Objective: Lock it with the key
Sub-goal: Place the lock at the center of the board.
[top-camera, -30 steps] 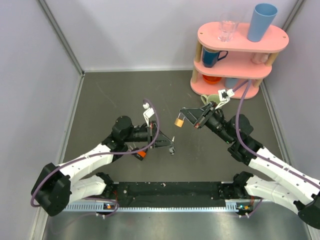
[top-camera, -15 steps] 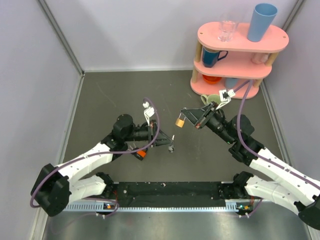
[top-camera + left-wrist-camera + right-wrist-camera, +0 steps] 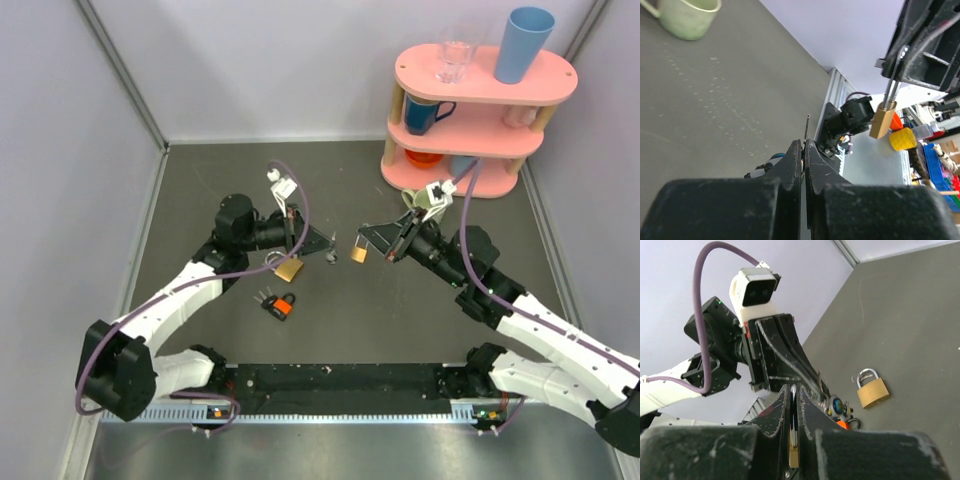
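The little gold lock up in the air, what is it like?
The little gold lock is a small brass-looking block with a thin silver loop on top. It hangs over the table, its loop pinched by the shut right end effector. Nothing else touches it. A thin key in the left end effector is close beside it. Whether it is locked, I cannot tell.

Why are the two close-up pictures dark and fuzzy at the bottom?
Left wrist view: the jaws sit too near the lens, dark and soft; the mug beyond is clear. Right wrist view: likewise, though the big padlock is sharp. Top view: evenly lit.
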{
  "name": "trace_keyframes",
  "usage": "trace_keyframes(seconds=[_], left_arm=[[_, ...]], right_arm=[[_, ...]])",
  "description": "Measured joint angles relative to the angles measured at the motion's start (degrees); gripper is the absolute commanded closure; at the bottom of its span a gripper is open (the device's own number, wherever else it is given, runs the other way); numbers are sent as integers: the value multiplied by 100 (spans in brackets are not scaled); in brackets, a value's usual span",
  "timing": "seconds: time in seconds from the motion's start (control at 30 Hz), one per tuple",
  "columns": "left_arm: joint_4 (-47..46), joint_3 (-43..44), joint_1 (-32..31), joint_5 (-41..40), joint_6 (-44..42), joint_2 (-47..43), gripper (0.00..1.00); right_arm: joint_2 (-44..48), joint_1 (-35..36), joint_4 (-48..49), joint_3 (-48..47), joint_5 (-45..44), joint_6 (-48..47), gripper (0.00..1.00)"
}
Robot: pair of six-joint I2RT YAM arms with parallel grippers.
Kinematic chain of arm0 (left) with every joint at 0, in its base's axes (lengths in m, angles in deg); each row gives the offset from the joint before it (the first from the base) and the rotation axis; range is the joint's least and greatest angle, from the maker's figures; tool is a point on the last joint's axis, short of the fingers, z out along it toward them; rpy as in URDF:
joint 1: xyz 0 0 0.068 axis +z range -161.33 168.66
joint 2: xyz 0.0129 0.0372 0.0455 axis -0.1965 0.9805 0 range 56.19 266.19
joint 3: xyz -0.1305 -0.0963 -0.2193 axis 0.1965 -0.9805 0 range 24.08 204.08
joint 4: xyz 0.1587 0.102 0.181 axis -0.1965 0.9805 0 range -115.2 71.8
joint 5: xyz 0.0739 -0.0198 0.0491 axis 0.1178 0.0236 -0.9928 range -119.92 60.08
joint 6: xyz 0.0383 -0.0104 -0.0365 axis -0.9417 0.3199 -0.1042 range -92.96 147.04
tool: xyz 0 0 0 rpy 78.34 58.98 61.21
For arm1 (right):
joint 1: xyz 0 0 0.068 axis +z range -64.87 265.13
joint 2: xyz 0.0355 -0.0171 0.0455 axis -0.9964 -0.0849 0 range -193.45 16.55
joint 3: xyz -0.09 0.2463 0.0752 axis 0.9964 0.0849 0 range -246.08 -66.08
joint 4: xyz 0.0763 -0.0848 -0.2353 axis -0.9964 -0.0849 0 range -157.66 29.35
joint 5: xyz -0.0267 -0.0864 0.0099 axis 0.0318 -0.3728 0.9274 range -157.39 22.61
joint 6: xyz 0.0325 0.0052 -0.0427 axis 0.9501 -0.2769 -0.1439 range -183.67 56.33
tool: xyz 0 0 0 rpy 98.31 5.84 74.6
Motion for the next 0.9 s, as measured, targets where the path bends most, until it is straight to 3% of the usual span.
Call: trace_keyframes(seconds=[0.33, 0.67, 0.9], left_arm=[[210, -581, 1220, 299, 26, -702, 100], [105, -1709, 1274, 415, 444, -1080, 100], [111, -1818, 1272, 411, 527, -1080, 100]], right_arm=[[-632, -2, -138, -63, 330, -55, 100], [-1770, -15, -57, -50, 894, -109, 100], [-2627, -31, 264, -50, 1342, -149, 100]])
